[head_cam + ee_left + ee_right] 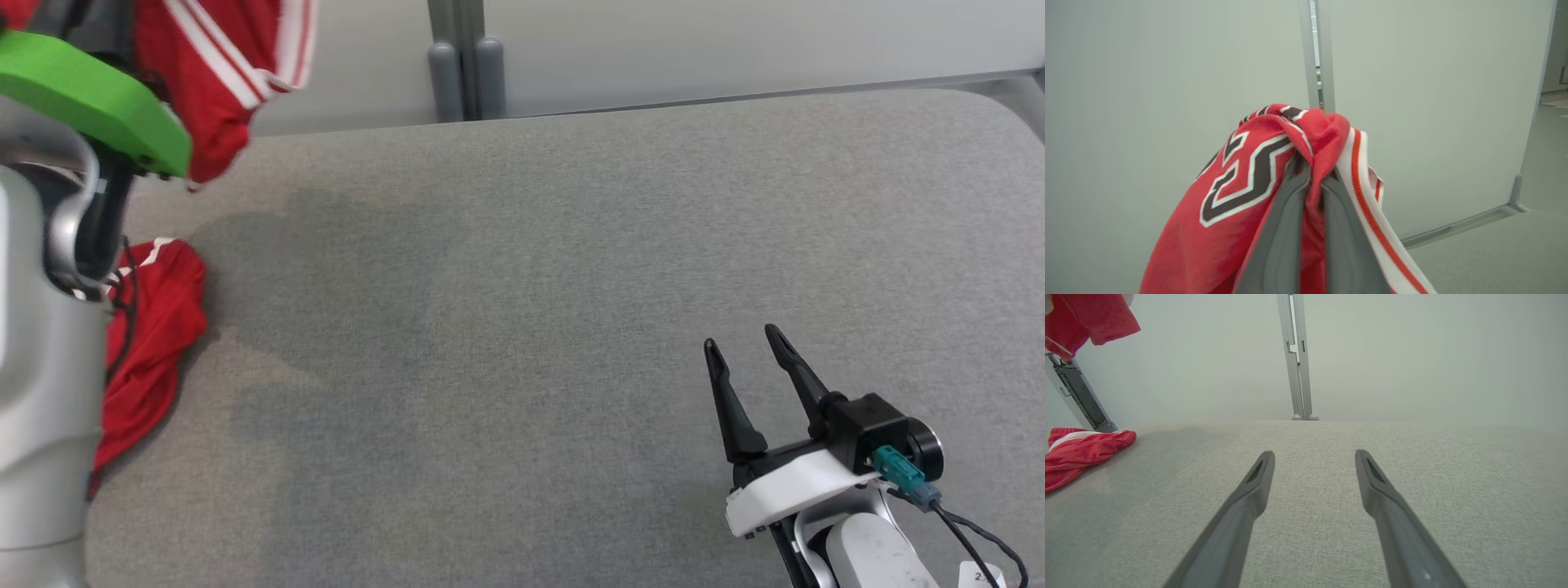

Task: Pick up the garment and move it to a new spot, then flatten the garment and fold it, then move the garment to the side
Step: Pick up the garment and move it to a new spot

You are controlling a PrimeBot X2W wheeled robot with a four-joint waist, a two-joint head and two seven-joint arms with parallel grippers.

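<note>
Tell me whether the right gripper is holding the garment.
No. The right gripper stands open and empty above the grey surface, while the garment lies apart from it at the wrist view's left edge.

One red garment [155, 343] at far left, two grippers, left gripper [1314, 171] and right gripper [741, 336], one grey table [531, 286], one grey post [465, 65] top centre.
</note>
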